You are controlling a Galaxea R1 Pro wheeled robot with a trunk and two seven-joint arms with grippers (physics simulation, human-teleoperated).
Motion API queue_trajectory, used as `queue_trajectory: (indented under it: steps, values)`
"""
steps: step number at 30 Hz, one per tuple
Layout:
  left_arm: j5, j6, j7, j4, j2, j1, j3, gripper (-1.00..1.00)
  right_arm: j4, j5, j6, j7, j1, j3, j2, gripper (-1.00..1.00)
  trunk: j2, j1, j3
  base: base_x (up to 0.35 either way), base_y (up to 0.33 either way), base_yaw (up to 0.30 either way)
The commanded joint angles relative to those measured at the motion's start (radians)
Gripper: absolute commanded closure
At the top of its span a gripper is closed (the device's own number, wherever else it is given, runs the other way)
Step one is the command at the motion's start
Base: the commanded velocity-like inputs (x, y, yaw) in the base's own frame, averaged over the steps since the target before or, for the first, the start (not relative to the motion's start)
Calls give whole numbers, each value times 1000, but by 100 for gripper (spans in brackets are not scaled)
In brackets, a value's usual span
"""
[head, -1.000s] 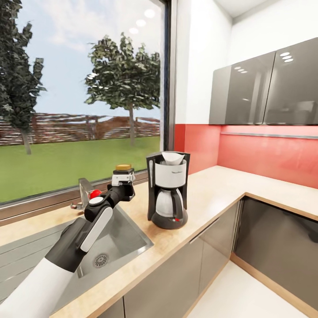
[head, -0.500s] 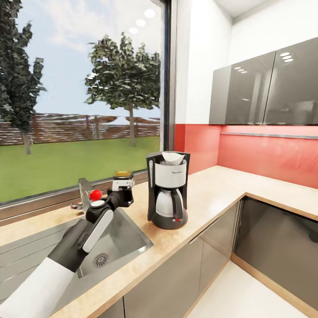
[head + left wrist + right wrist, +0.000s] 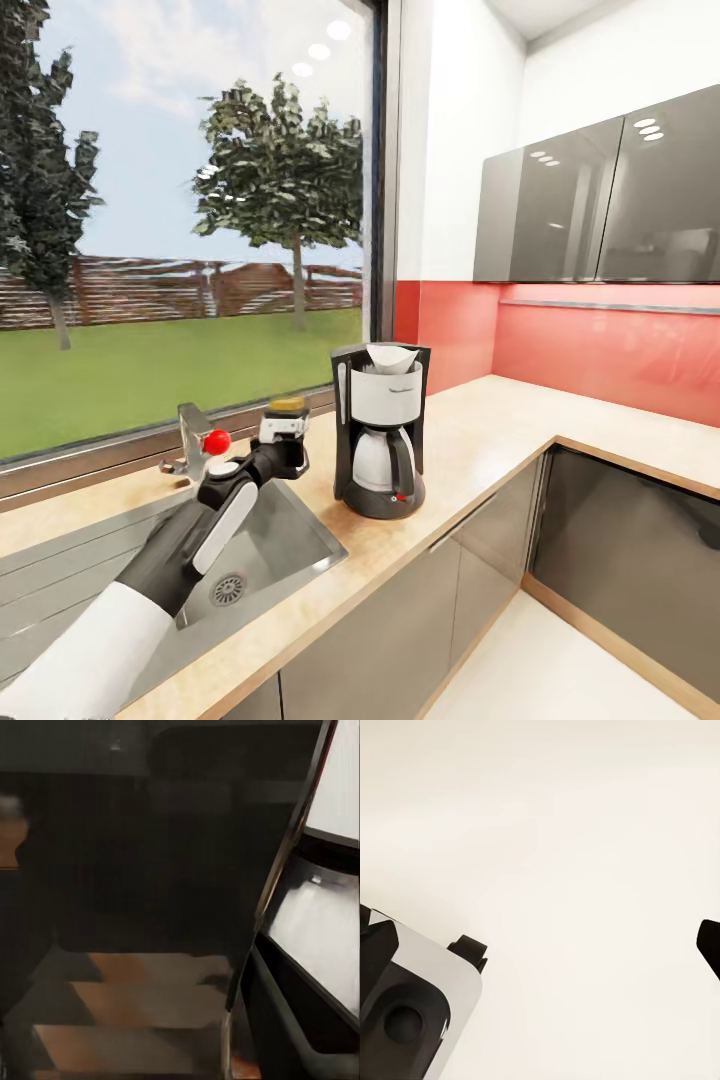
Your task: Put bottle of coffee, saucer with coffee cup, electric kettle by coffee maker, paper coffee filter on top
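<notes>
**Bottle lowered beside the machine**

Plainly, the left gripper (image 3: 281,447) is closed around the bottle of coffee (image 3: 284,424), whose yellowish top shows just above the fingers, left of centre in the head view. The bottle is held upright and low over the light-wood surface (image 3: 470,440), at the back corner of the grey sink (image 3: 280,545) and just left of the coffee maker (image 3: 379,430); whether its base touches the wood cannot be told. That spot fits the task: the bottle belongs next to the machine, and upright carriage lets it be set down flat. The left wrist view agrees, with a dark shape close to the camera and the machine's white housing at the right edge.

The paper coffee filter (image 3: 391,357) sits in the top of the machine, so that step looks done. The tap with its red knob (image 3: 216,440) stands left of the bottle. The right gripper (image 3: 712,952) shows a dark fingertip against pale blankness; whether it is open or closed I cannot tell.
</notes>
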Motion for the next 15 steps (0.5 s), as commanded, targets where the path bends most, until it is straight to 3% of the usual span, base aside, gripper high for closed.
queue_trajectory:
  steps: [1,3,6,9,15]
  values:
    - [8,-31,-32,48,1,-5,-3,100,0,11,-4,3,-1,-4,0,-100,-1,0,-1,0,0,0]
    - [8,-52,-56,97,-4,-12,-3,100,0,11,-4,3,-1,-4,0,-100,-1,0,-1,0,0,0]
    - [8,-66,-70,161,-39,-38,-3,100,0,11,-4,3,-1,-4,0,-100,-1,0,-1,0,0,0]
    - [8,-98,-73,207,-57,-74,-3,100,0,11,-4,3,-1,-4,0,-100,-1,0,-1,0,0,0]
    - [8,-112,-74,233,-62,-85,-3,100,0,11,-4,3,-1,-4,0,-100,-1,0,-1,56,0,0]
